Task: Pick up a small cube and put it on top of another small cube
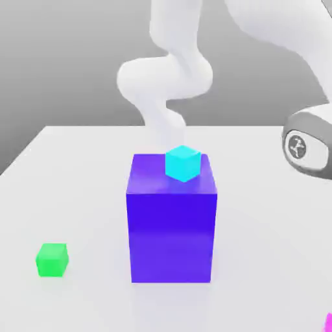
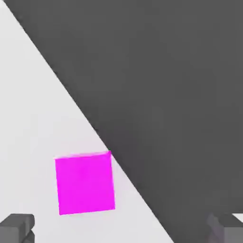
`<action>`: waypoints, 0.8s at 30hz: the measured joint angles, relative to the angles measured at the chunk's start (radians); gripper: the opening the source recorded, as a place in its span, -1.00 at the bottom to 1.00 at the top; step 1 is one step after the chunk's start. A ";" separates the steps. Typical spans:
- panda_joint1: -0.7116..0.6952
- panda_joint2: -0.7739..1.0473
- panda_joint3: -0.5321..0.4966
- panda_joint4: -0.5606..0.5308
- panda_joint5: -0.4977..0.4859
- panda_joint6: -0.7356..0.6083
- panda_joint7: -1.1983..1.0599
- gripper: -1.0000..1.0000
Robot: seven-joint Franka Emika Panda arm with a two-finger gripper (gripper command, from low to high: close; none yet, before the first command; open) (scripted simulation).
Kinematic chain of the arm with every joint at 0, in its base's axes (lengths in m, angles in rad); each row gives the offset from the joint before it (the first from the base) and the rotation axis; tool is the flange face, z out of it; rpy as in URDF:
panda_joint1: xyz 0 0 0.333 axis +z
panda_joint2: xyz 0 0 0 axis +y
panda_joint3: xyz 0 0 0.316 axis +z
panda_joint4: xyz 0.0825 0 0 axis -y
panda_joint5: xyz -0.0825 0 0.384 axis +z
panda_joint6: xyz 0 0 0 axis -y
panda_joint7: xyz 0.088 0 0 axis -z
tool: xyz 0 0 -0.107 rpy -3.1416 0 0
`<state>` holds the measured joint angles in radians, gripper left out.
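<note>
The small magenta cube point(image 2: 85, 182) lies flat on the white table, right beside the table's edge. My gripper point(image 2: 121, 230) hovers above it, open, its two dark fingertips point(image 2: 16, 228) standing wide apart with nothing between them. The cube sits off the line between them, nearer one finger. In the exterior view a sliver of the magenta cube point(image 1: 329, 322) shows at the front right corner. The small green cube point(image 1: 52, 260) rests on the table at the front of the exterior view's left, far from the magenta one.
A large blue-purple block point(image 1: 172, 227) stands mid-table with a cyan cube point(image 1: 182, 163) on top, between the two small cubes. The white arm point(image 1: 172, 71) rises behind it, and a grey wrist link point(image 1: 308, 146) hangs at the exterior view's right. Dark floor point(image 2: 180, 95) lies beyond the table edge.
</note>
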<state>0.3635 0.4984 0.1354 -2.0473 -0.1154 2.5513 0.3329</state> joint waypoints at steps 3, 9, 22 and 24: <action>0.018 0.109 -0.015 0.026 -0.023 0.072 0.008 0.00; 0.022 0.135 -0.020 0.032 -0.026 0.090 0.009 -1.00; -0.175 -0.128 -0.034 -0.085 0.089 0.011 -0.192 -1.00; -0.232 -0.168 -0.061 -0.134 0.099 0.019 -0.259 -1.00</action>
<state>0.1311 0.3306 0.0741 -2.1815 -0.0166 2.5701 0.0739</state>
